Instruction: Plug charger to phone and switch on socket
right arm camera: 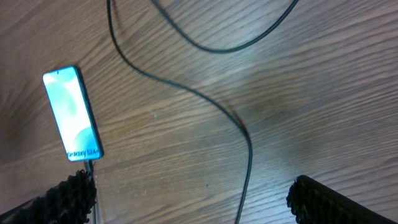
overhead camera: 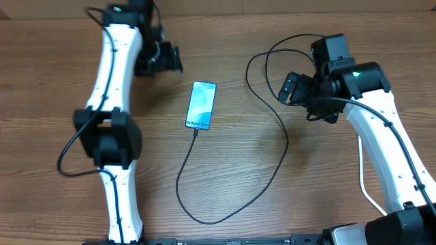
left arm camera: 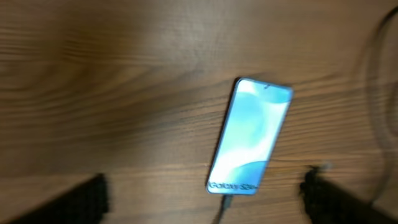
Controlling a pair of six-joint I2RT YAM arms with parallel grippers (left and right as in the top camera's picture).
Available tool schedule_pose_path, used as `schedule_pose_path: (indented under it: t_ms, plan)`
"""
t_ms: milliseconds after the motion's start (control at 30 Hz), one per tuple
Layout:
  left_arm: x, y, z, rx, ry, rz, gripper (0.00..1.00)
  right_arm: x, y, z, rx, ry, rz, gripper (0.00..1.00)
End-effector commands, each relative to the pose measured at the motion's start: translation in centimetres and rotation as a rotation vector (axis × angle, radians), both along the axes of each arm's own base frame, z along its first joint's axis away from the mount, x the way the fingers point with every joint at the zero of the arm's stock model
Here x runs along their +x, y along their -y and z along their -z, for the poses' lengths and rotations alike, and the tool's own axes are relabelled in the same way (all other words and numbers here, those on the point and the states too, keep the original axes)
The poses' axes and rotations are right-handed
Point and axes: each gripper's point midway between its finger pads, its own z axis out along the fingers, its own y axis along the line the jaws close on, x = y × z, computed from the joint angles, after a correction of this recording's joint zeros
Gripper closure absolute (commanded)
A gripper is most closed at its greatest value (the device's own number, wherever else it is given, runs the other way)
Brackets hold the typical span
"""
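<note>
- Mid-worktop, between the two arms: small flat rectangular smartphone with a bright blue-teal screen (overhead camera: 201,104), lying face up on the brown wood-grain worktop (overhead camera: 41,82), touched by neither pincer.
- At the smartphone's text end: long thin black charger cable (right arm camera: 250,155), meeting that short edge and seemingly plugged in; too blurred in the left wrist view to confirm a full seat.
- From there, sweeps in a wide slack loop toward the near edge, climbs back past the right arm (overhead camera: 381,133) and curls behind it; white plug adapter and white power strip not visible in any view.
- Spread wide and empty: left pincer (overhead camera: 170,60), hovering near the smartphone's far end, apart from it.
- Likewise spread wide and empty: right pincer (overhead camera: 286,87), hanging over the cable's upper curl, well apart from the smartphone.
- First hazard: catching the slack loop with an arm or finger on the way to the switch; probable result, a light smartphone dragged across the worktop or a connector pulled free.
- Second hazard: reaching for a power strip hidden from every camera; probable result, a missed or half-pressed switch.
- Third hazard: taking the connector as seated when merely resting against the port; probable result, no charge despite a live socket.
- Containers: none in view, hence no contents to list.
</note>
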Motion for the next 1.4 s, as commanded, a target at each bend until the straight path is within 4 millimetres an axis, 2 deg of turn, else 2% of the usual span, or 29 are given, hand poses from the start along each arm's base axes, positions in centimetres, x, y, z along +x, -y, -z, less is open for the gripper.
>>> schedule_pose_path:
  t_ms: [0,100,200,367,467,567,700,933,1133,1367]
  plan:
    - [-1.5,-1.1,-10.6,0.018,0.223,-0.086,0.00,2.1,2.9,-2.9,0.005,0.092,0.028,0.00]
    - [-3.5,-2.1,-14.8,0.048,0.312,-0.112,0.00,3.3,4.9,-6.1,0.059,0.156,0.031,0.00]
    - [-5.6,-2.1,-18.2,0.019,0.371,-0.150,0.00,3.5,7.7,-7.7,0.045,0.131,0.054,0.00]
    - [-8.2,-2.2,-21.4,-0.006,0.428,-0.178,0.00,4.6,10.9,-7.8,0.007,0.007,0.037,0.00]
    - [-9.3,-2.6,-22.4,0.001,0.450,-0.191,0.00,7.1,13.6,-7.0,-0.045,0.020,0.088,0.00]
    - [-10.0,-3.0,-22.1,0.029,0.426,-0.200,0.00,9.1,15.3,-6.2,-0.052,0.061,0.118,0.00]
    - [-11.0,-3.1,-20.7,0.042,0.350,-0.196,0.00,11.3,17.6,-5.7,-0.069,0.121,0.174,0.00]
    - [-11.0,-3.1,-20.6,0.043,0.348,-0.196,0.00,13.1,22.8,-3.9,-0.293,0.125,0.276,0.00]
    - [-11.0,-3.1,-20.6,0.043,0.348,-0.196,0.00,15.0,24.7,-2.0,-0.336,0.162,0.309,0.00]
    - [-11.0,-3.1,-20.6,0.043,0.348,-0.196,0.00,15.5,26.5,2.4,-0.327,0.111,0.331,0.00]
